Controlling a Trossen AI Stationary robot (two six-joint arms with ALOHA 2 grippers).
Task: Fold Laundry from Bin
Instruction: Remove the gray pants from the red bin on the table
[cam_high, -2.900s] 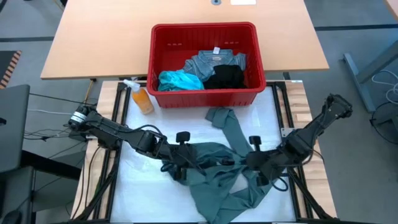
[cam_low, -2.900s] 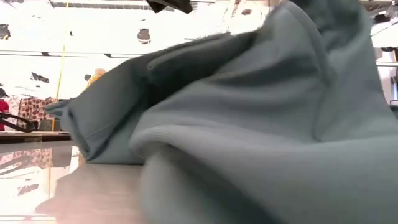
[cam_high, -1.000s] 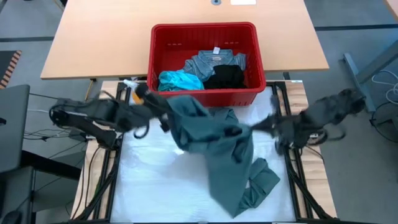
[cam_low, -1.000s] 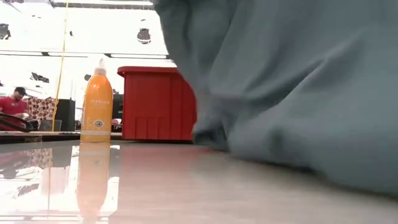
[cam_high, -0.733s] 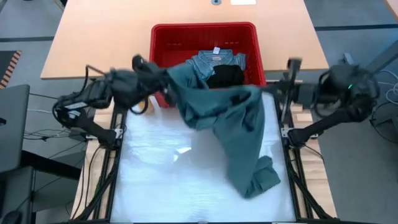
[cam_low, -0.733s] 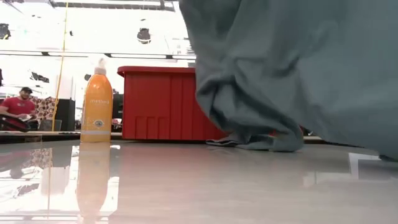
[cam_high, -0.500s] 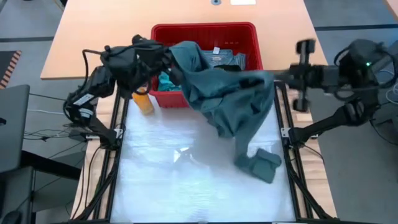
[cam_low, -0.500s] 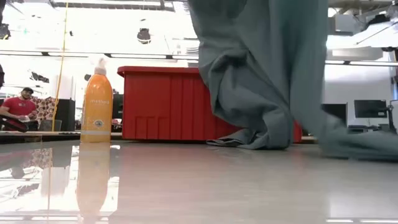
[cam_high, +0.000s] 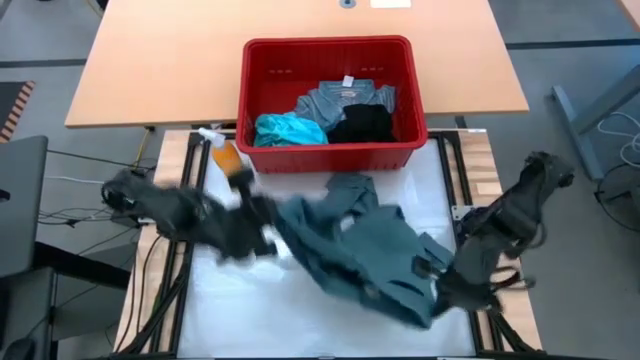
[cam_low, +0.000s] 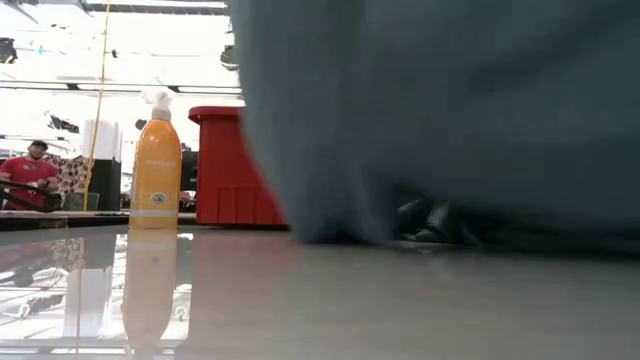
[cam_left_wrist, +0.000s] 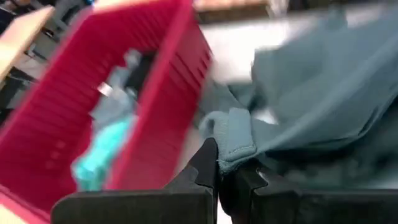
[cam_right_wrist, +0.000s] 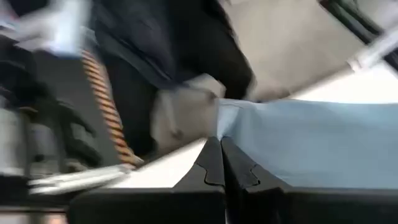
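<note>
The grey-green garment (cam_high: 360, 245) is held stretched over the white table between my two grippers, and it fills most of the low view (cam_low: 440, 120). My left gripper (cam_high: 268, 232) is shut on its left end and my right gripper (cam_high: 432, 278) on its near right end. One sleeve-like end (cam_high: 355, 188) rests on the table just in front of the red bin (cam_high: 330, 90). The bin holds a turquoise, a black and a blue-grey garment. My left gripper pinches a hemmed edge of the garment (cam_left_wrist: 235, 140) between its two fingers (cam_left_wrist: 208, 163). It comes from the table's left, slanting down. The cloth runs away from the fingers toward the table's right, held up well above the table at the fingers. My right gripper pinches an edge of the garment (cam_right_wrist: 242, 124) between its shut fingers (cam_right_wrist: 214, 163). It comes from the table's right, slanting down. The cloth spreads away from the fingertips in a flat sheet; one layer or several, I cannot tell.
An orange spray bottle (cam_high: 228, 155) stands at the table's far left, beside the bin (cam_low: 235, 165). Black frame rails run along the table's left and right sides. A wooden desk (cam_high: 150, 60) lies beyond the bin. A person in red (cam_low: 28, 170) sits far off in the room.
Both grippers rose and swung toward the far edge, spreading apart and lifting the garment over the bin. They then came down toward the near edge. The garment, earlier hanging in folds with its lower end on the table, now is held up, stretched between them.
</note>
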